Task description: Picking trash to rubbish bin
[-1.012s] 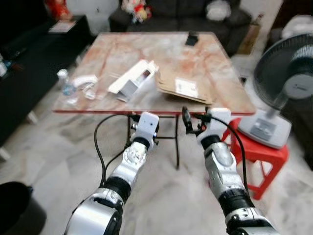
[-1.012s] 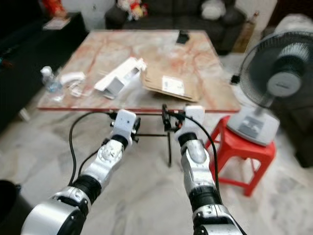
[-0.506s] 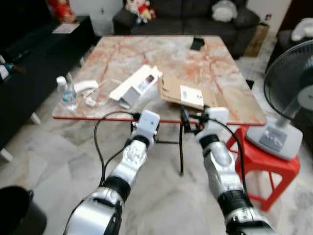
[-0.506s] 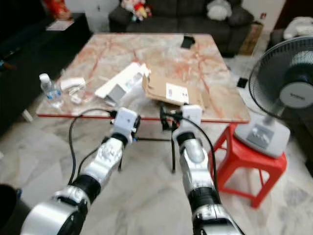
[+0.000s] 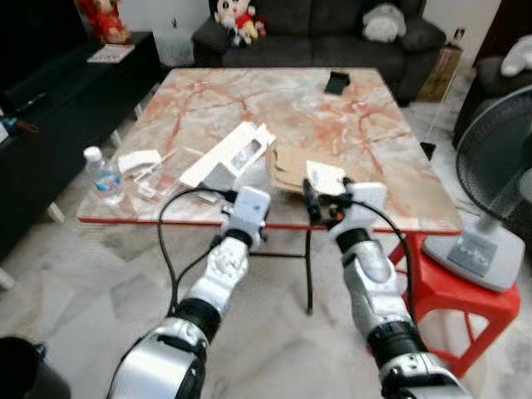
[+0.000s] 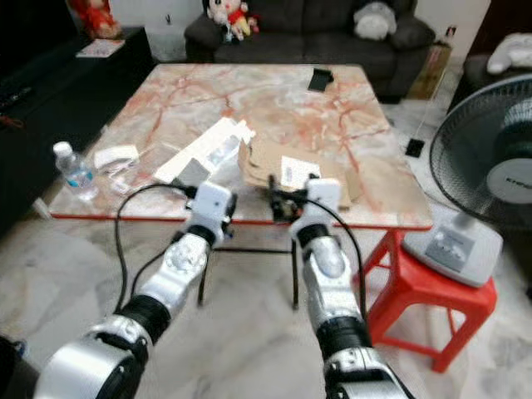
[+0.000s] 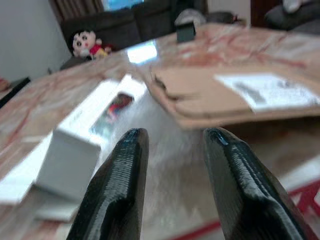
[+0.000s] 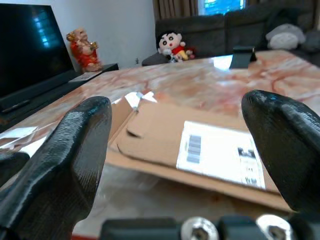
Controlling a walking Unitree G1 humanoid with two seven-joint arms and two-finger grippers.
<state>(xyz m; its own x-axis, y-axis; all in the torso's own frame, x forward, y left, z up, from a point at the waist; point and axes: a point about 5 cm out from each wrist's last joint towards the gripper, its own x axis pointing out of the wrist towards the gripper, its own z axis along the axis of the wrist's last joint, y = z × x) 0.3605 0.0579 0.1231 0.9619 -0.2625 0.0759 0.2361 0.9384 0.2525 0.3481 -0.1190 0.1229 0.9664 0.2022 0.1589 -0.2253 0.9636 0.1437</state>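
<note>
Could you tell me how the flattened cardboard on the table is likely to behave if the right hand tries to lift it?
The flattened cardboard is thin and broad, so it will probably feel light but flex or sag when held by one edge. Its near edge is raised off the table, so the open right hand may not need to slide it off the edge first.

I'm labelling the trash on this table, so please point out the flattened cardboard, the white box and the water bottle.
flattened cardboard (image 8: pixel 150 135): right wrist view, on its brown top face left of the label.
white box (image 5: pixel 229 155): left eye view, middle of its long top face.
water bottle (image 6: pixel 73 173): right eye view, on its clear body.
</note>
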